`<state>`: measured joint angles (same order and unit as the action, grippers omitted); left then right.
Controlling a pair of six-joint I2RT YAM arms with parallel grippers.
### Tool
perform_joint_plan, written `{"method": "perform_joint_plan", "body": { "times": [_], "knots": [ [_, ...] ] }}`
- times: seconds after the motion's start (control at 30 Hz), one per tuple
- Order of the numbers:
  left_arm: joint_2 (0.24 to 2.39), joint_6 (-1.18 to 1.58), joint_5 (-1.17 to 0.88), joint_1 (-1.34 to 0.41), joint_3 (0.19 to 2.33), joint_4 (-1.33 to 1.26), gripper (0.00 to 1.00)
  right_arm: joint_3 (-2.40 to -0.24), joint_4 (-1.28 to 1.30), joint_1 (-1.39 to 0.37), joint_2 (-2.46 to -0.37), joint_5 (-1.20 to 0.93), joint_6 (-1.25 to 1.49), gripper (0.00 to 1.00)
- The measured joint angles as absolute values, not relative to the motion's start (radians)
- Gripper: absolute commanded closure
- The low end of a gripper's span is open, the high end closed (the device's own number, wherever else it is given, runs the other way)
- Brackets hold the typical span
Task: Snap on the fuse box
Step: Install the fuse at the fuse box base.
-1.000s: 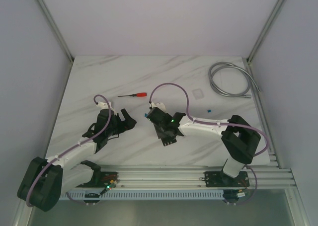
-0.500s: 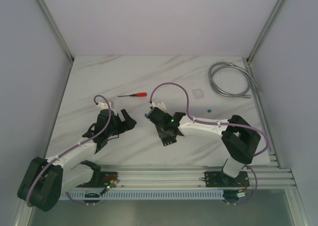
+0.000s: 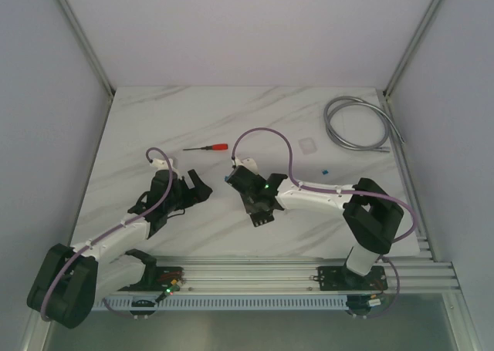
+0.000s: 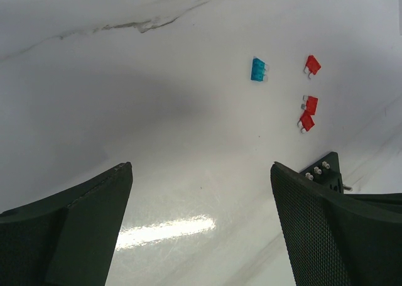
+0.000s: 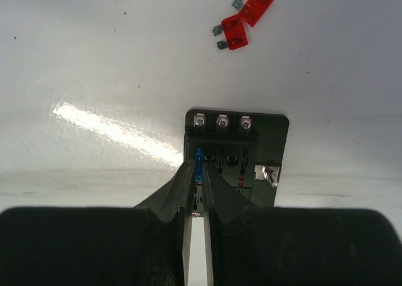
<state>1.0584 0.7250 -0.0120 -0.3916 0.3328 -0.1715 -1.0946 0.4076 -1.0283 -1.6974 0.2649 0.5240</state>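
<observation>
The fuse box [image 5: 257,149] is a flat black square block with a row of three screws. It lies on the white table just ahead of my right gripper [image 5: 198,171]. That gripper is shut on a small blue fuse [image 5: 198,158], held upright over the box's left slots. In the top view my right gripper [image 3: 233,177] covers the box. My left gripper [image 4: 201,173] is open and empty above bare table, and a corner of the box [image 4: 323,168] shows by its right finger. In the top view my left gripper [image 3: 196,187] is just left of the right one.
Loose red fuses [image 5: 242,22] and a teal one [image 4: 258,69] lie beyond the box. A small clear square lid [image 3: 308,145], a stray blue fuse [image 3: 325,168], a red-handled screwdriver [image 3: 208,147] and a coiled grey cable [image 3: 359,123] lie farther back.
My right gripper has edged slightly left and away with the blue fuse. The left arm has not moved.
</observation>
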Motion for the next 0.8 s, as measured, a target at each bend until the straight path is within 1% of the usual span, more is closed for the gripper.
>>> {"method": "perform_joint_plan", "body": {
  "times": [0.2,0.6,0.8],
  "knots": [
    [1.058,0.725,-0.015,-0.392,0.332,-0.171,0.0,-1.106,0.414,-1.03,-1.71,0.262,0.524,0.87],
    [1.058,0.725,-0.015,-0.391,0.332,-0.171,0.0,-1.162,0.457,-1.043,-1.752,0.269,0.522,0.99],
    [1.058,0.729,-0.015,-0.391,0.332,-0.171,0.0,-1.168,0.463,-1.044,-1.76,0.271,0.524,1.0]
  ]
}}
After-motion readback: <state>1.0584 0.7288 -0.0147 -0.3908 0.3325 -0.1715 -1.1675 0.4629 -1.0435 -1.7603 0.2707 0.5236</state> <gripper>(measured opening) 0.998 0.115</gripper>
